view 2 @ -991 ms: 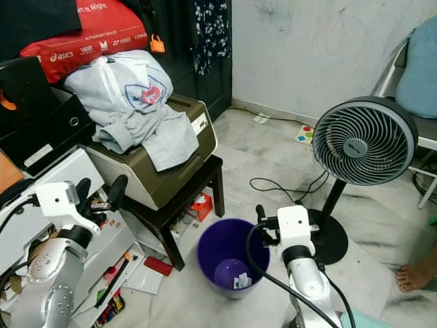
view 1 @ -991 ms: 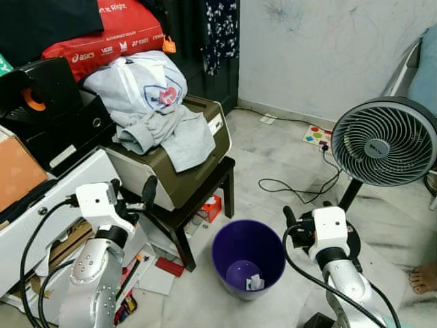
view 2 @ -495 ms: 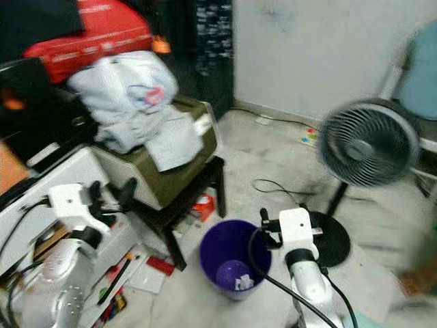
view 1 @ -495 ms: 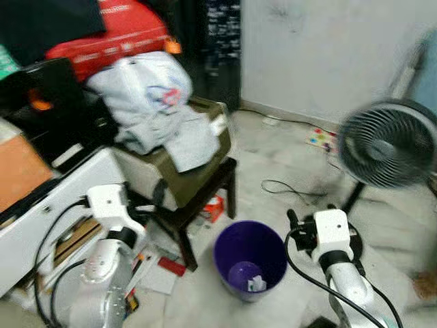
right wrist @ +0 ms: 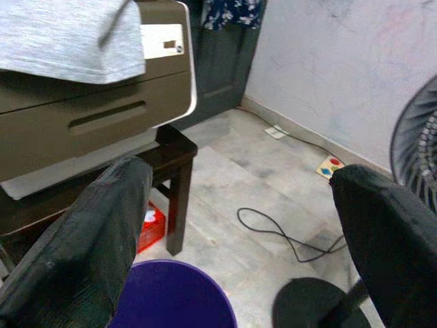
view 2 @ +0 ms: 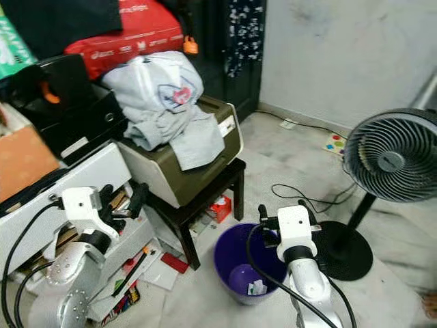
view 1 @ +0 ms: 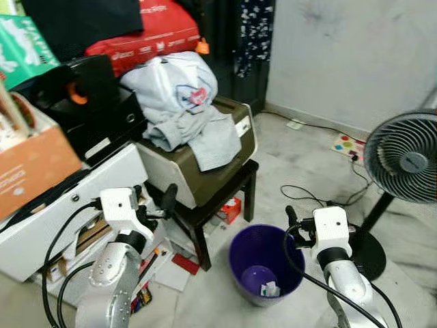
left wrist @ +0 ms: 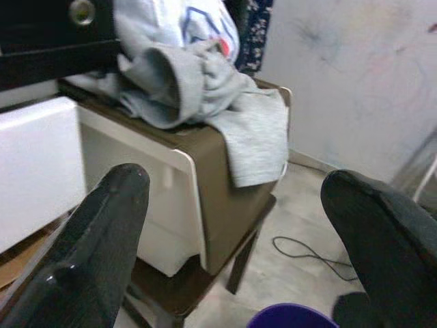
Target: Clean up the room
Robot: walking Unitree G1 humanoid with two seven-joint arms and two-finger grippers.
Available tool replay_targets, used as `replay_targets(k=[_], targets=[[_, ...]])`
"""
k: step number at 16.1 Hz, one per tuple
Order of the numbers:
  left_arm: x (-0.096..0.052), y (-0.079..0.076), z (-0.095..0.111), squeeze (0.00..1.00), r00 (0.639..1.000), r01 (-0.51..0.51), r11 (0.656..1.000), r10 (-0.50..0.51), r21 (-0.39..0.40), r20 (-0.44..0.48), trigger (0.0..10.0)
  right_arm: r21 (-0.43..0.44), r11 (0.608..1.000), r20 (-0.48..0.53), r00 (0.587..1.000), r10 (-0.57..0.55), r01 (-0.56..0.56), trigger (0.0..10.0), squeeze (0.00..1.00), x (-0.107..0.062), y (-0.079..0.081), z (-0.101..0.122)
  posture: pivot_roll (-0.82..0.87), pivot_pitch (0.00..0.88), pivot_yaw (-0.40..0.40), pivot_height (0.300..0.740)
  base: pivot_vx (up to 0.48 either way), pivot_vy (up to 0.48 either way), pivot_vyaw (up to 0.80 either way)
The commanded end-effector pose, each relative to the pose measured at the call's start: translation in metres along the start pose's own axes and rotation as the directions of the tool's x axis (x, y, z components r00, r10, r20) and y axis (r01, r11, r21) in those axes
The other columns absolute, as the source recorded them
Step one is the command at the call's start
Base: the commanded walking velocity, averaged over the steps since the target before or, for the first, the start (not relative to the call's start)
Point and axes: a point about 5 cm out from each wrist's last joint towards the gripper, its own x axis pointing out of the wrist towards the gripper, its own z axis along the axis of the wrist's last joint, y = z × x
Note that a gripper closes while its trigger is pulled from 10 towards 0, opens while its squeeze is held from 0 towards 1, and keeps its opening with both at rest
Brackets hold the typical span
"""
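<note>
A purple bin (view 1: 240,247) stands on the floor between my two arms, with a white paper scrap (view 1: 270,290) at its bottom. Left of it, a heap of grey and white clothes (view 1: 181,102) lies on a brown printer (view 1: 218,167), which sits on a dark stool (view 1: 225,205). My left gripper (view 1: 154,201) is open and empty, held in front of the stool. My right gripper (right wrist: 242,178) is also open and empty, raised just right of the bin and facing the stool.
Papers, pens and a red card (view 1: 184,263) litter the floor by a white drawer unit (view 1: 68,205). A small red box (view 1: 232,209) lies under the stool. A standing fan (view 1: 406,160) and a loose black cable (view 1: 307,195) are at the right.
The whole picture has shifted right, so the camera has turned left. The left arm has moved a little to the right, and the bin, clothes and fan have not moved.
</note>
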Motion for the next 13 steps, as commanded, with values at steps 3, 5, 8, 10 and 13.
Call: replay_targets(k=[3, 5, 8, 10, 13], targets=[[0.0017, 0.0029, 0.0037, 0.0, 1.0, -0.009, 1.0, 0.009, 0.018, 0.002, 10.0, 0.009, 1.0, -0.002, 1.0, -0.027, 0.027, 10.0, 0.0, 0.0015, -0.0049, 0.0037, -0.14, 0.0, 0.086, 0.74, 0.0, 0.0, -0.27], [0.0021, 0.0036, 0.0045, 0.0, 1.0, -0.009, 1.0, 0.009, 0.022, 0.003, 10.0, 0.01, 1.0, -0.005, 1.0, -0.027, 0.027, 10.0, 0.0, 0.0023, -0.0052, 0.0036, -0.13, 0.0, 0.085, 0.74, 0.0, 0.0, -0.8], [0.0013, 0.0015, 0.0016, 0.0, 1.0, 0.0, 1.0, 0.0, 0.027, -0.013, 10.0, 0.015, 1.0, -0.009, 1.0, -0.027, 0.027, 10.0, 0.0, 0.0031, -0.0045, 0.0031, -0.13, 0.0, 0.088, 0.74, 0.0, 0.0, -0.8], [0.0016, 0.0014, 0.0, 0.0, 1.0, 0.001, 1.0, -0.001, 0.024, -0.021, 10.0, 0.018, 0.999, -0.012, 1.0, -0.027, 0.027, 10.0, 0.0, 0.0037, -0.004, 0.003, -0.13, 0.0, 0.088, 0.74, 0.0, 0.0, -0.8], [0.002, 0.0004, -0.0015, 0.0, 1.0, 0.008, 1.0, -0.007, 0.021, -0.03, 10.0, 0.021, 0.999, -0.016, 0.999, -0.029, 0.029, 10.0, 0.0, 0.0037, -0.0043, 0.0024, -0.13, 0.0, 0.089, 0.74, 0.0, 0.0, -0.8]])
